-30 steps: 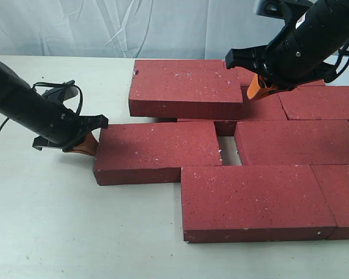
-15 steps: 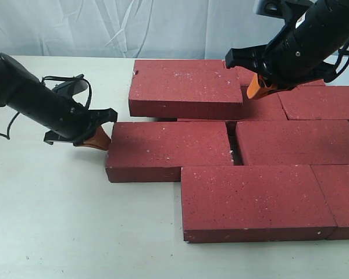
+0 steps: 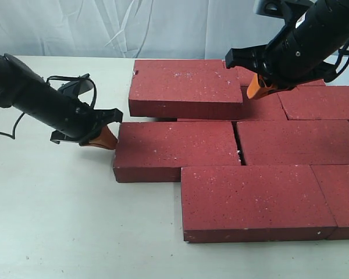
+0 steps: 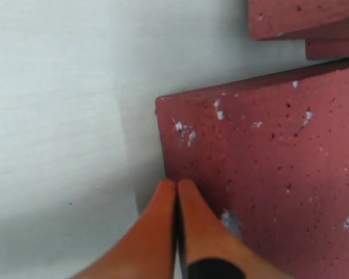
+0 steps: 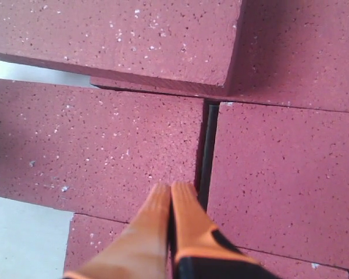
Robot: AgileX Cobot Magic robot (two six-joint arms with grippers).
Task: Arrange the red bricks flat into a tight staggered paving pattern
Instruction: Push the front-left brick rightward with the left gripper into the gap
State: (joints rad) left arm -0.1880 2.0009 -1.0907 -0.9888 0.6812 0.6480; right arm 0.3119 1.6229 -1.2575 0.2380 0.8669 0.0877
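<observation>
- Two arms work over a patch of red bricks (image 3: pixel 323 104) that lie on a pale table (image 3: pixel 58 221). The patch fills the exterior view from the middle out to 3 o'clock.
- At 9 o'clock of the patch, the left pincer (image 3: pixel 103 138) is low over the table. Its orange fingers (image 4: pixel 160 232) are pressed together with nothing between them, and their tips touch the short end of the middle-row brick (image 3: pixel 177 148).
- The middle-row brick lies flat. Its other end is just short of its neighbour (image 3: pixel 296 142) at 3 o'clock, with only a thin dark seam between the two.
- At 5 o'clock of the middle-row brick lies the front brick (image 3: pixel 253 197), also flat. Their long edges touch, and the front brick is shifted sideways so the joints do not line up.
- At 12 o'clock of the middle-row brick, a raised brick (image 3: pixel 186 87) rests on top of the back row, higher than the rest, with shadow under its near edge.
- At 3 o'clock of the raised brick, the right pincer (image 3: pixel 257 88) is above the back bricks. Its fingers are together and empty, and the wrist view shows the tips just beside a dark seam between two bricks. They do not touch a brick.
</observation>
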